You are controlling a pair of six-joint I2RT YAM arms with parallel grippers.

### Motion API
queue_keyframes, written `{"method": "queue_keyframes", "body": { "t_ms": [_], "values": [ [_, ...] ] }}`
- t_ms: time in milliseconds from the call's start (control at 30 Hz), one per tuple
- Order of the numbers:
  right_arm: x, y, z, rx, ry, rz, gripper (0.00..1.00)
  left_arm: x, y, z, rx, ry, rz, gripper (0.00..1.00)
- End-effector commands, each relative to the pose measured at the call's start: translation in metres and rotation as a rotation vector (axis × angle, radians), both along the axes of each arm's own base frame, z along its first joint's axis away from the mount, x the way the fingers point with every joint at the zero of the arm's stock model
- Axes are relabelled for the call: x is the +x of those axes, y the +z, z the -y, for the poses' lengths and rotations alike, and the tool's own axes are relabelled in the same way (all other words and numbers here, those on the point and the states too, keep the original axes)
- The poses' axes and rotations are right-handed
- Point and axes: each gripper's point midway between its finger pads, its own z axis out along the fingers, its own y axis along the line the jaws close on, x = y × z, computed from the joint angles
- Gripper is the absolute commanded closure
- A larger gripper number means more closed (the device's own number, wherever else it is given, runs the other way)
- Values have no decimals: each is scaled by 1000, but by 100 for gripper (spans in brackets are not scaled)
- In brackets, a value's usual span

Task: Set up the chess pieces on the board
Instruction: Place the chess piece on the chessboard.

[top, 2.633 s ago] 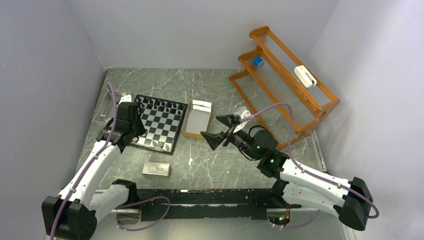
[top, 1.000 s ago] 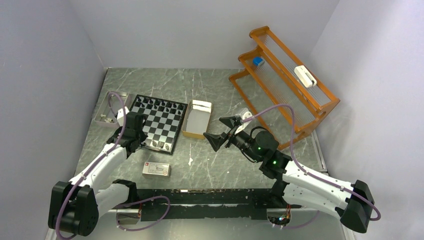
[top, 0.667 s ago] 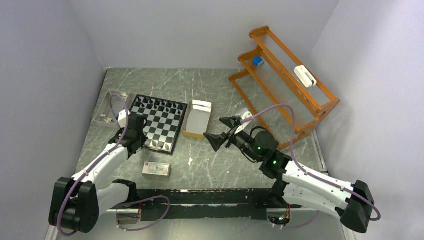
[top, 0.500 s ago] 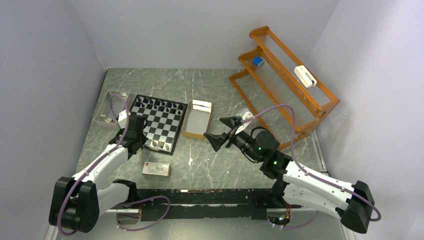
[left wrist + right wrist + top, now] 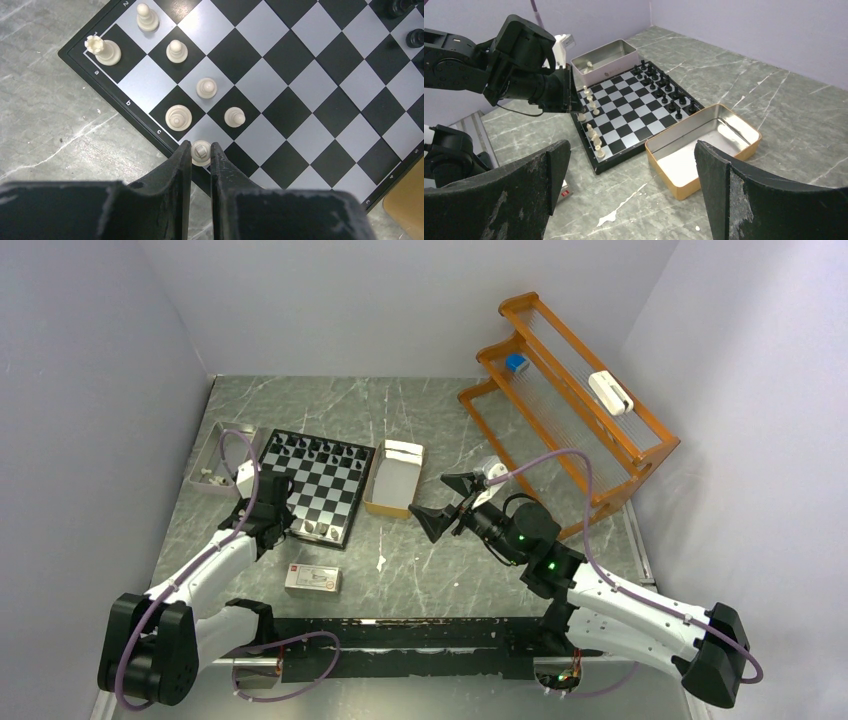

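**Left wrist view only.** The left gripper (image 5: 201, 146) has its jaws narrow, clamped on one white piece (image 5: 201, 153). The piece stands on a light square in the edge row of the board (image 5: 310, 65), next to the rim. Seven white pieces show at this corner, counting the gripped one. Two black pieces (image 5: 415, 38) show at the upper right.

**Right wrist view only.** The right gripper (image 5: 631, 150) has its jaws wide and holds nothing. It hangs well apart from the board. Black pieces fill two rows on the far side, too small to count. The silver tin (image 5: 621, 46) holds at least one pale piece.

**Top view only.** This view shows one rack (image 5: 565, 410) and one carton (image 5: 312, 580).

**Clearances.** The tan tin (image 5: 392, 480) lies just beside the board's right rim. The silver tin sits at the board's far left corner. Table (image 5: 420, 570) shows between the near rim and the carton.
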Motion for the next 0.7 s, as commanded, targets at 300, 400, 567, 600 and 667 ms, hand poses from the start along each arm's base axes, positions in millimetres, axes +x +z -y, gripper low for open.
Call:
{"method": "queue_keyframes", "body": {
  "t_ms": [300, 400, 567, 600, 667],
  "values": [
    [1, 9, 3, 16, -11, 17, 0, 5, 4, -5, 10, 23, 37, 78],
    [1, 9, 2, 15, -10, 19, 0, 5, 4, -4, 8, 21, 35, 77],
    [2, 8, 0, 10, -5, 17, 0, 4, 4, -5, 9, 20, 33, 73],
    [2, 8, 0, 9, -5, 16, 0, 5, 4, -4, 9, 19, 34, 73],
    [2, 8, 0, 9, -5, 18, 0, 5, 4, -4, 8, 18, 34, 73]
  ]
}}
